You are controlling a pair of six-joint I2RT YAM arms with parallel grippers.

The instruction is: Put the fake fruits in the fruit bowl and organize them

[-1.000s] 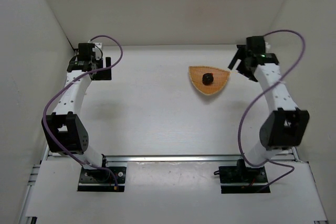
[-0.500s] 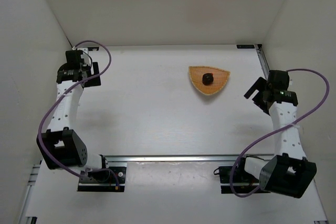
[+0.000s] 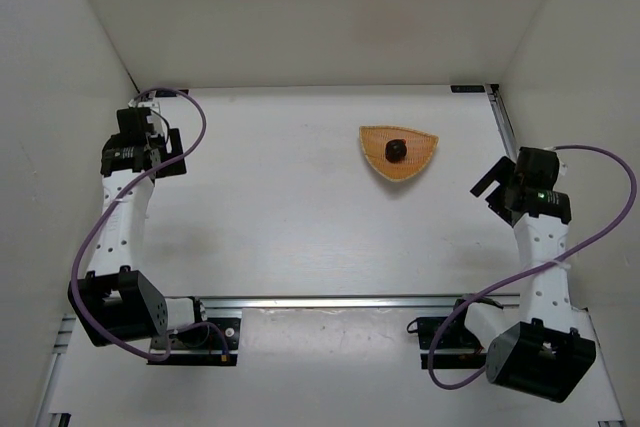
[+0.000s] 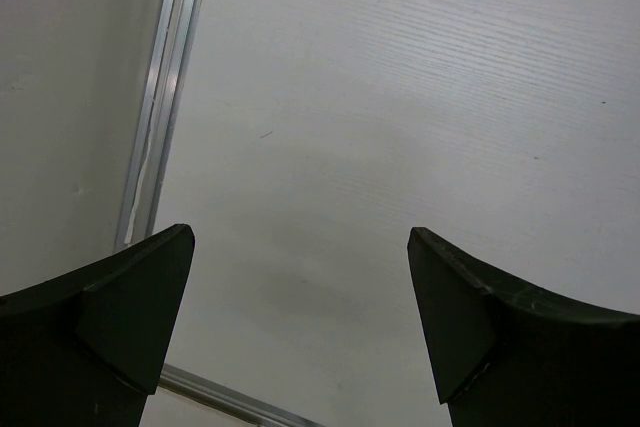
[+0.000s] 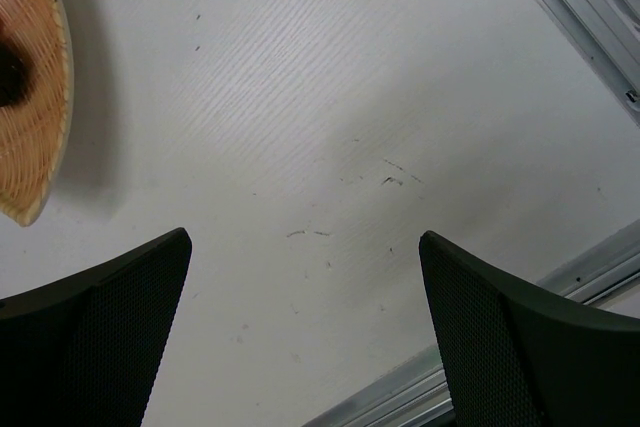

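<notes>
The fruit bowl (image 3: 372,137) sits a little right of the middle of the table (image 3: 280,197), and you see the dark bumpy fruit (image 3: 395,151) resting inside it. The left gripper (image 4: 298,247) and right gripper (image 5: 305,242) hang well apart from it, fingers (image 5: 100,327) spread wide, holding nothing.
</notes>
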